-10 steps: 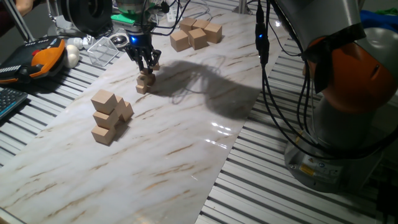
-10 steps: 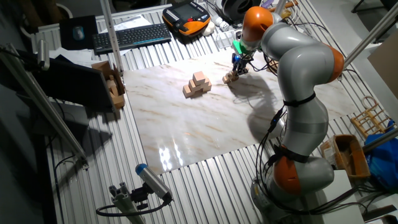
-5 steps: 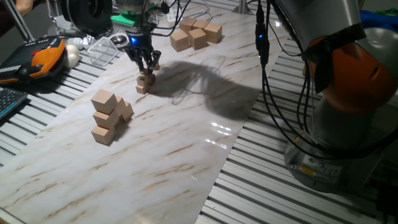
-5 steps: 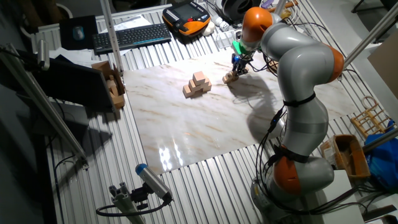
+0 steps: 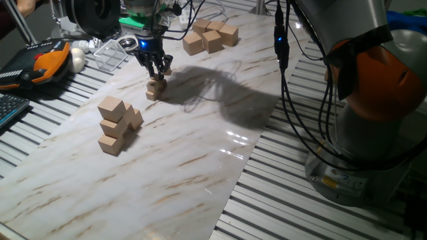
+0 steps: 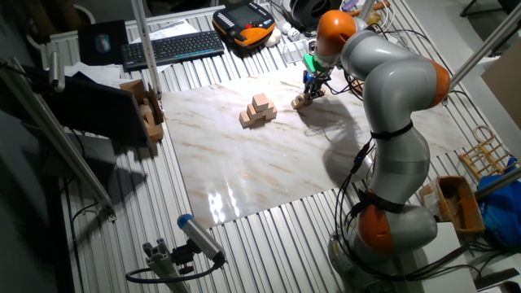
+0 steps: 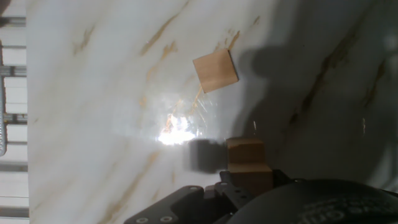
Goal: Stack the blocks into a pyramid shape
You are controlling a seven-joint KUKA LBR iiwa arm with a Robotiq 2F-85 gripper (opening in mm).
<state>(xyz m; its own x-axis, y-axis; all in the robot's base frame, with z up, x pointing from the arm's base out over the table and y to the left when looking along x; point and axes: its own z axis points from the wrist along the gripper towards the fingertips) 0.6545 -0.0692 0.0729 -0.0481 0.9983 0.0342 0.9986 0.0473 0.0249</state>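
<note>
A small stack of tiny tan blocks (image 5: 155, 88) stands on the marble sheet, also seen from the other side as blocks (image 6: 303, 100). My gripper (image 5: 157, 69) is at the stack's top block with its fingers closed on it. One loose tiny block (image 7: 215, 70) lies flat on the marble a short way from the stack (image 7: 247, 163), which sits close under the hand in the hand view. The same loose block (image 5: 168, 70) peeks out behind the fingers.
A pile of medium tan cubes (image 5: 117, 125) stands to the front left of the stack. Several large tan cubes (image 5: 210, 35) sit at the far end of the marble sheet (image 5: 200, 153). A clear plastic box (image 5: 110, 53) and an orange pendant (image 5: 50, 59) lie at the left.
The gripper has stayed at the stack. The blocks have not moved.
</note>
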